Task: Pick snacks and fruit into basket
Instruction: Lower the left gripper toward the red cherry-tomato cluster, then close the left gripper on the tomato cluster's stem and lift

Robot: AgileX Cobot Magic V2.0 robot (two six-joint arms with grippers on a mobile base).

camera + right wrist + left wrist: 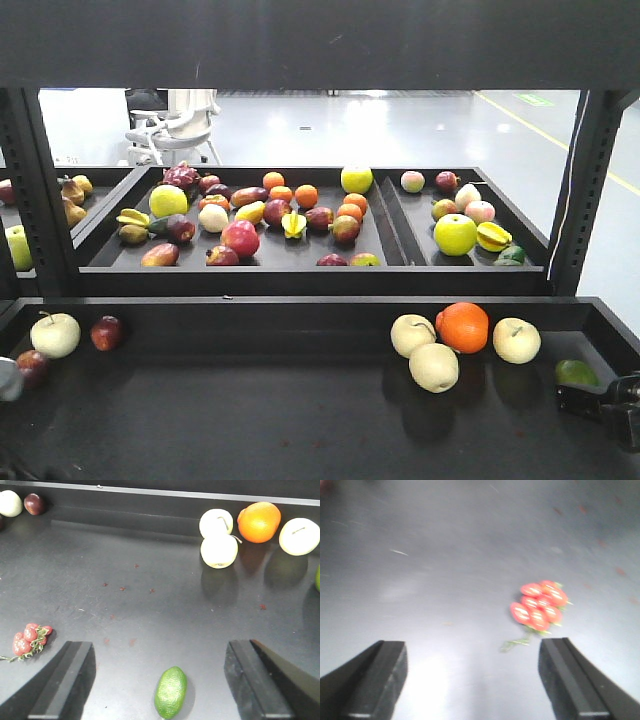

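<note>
A green lime [171, 692] lies on the dark tray floor between the open jaws of my right gripper [159, 647], untouched. Behind it at the far wall sit three pale yellow apples [218, 550] and an orange [259, 522], which also show in the front view [463, 326]. My right gripper shows at the lower right edge of the front view [605, 402]. My left gripper [472, 645] is open and empty over the bare tray floor. A cluster of small red tomatoes [540, 606] lies ahead and to its right. The basket and the snacks are out of view.
The upper shelf trays [395, 235] hold several mixed fruits. A pale apple [55, 334] and a dark red apple [106, 332] sit at the lower tray's far left. A green fruit [576, 372] lies near the right gripper. The tray's back wall [150, 510] rises behind the fruit.
</note>
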